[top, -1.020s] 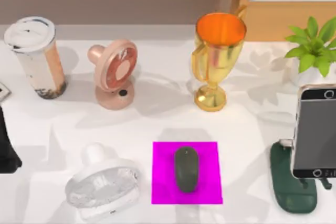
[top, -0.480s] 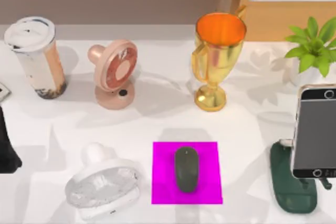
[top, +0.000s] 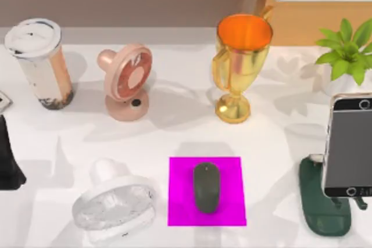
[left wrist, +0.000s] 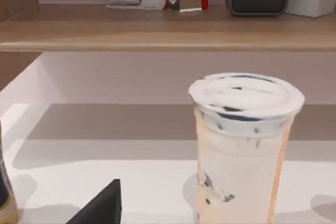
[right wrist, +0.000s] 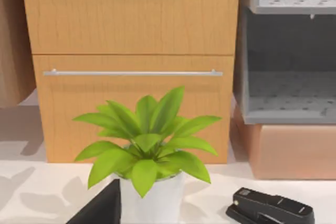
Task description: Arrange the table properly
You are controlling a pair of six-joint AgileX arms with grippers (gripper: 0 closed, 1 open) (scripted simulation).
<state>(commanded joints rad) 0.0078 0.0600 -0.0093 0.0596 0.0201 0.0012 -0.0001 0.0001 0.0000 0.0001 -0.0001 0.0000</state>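
The white table spreads across the whole scene below the shelf and cabinet at the far side, and it carries a countable lot: two small fans, one cup, one trophy, one potted plant, one phone on one stand, one mouse on one pad. The far row, left to right, holds the lidded drink cup, the pink fan standing upright, the gold trophy with its orange inside, and the green potted plant at the right edge. The near row has the white fan standing on its base at the left, the magenta pad in the middle with the dark mouse resting on it, and the phone propped on the dark green stand at the right. In the left wrist view, the wooden shelf beyond the cup bears one stapler, one red box and one dark speaker. In the right wrist view, one black stapler lies on the table just beside the plant, before one drawer front. A dark part of the left arm sits at the table's left edge, near the cup; whether either gripper's fingers are apart or together cannot be told.
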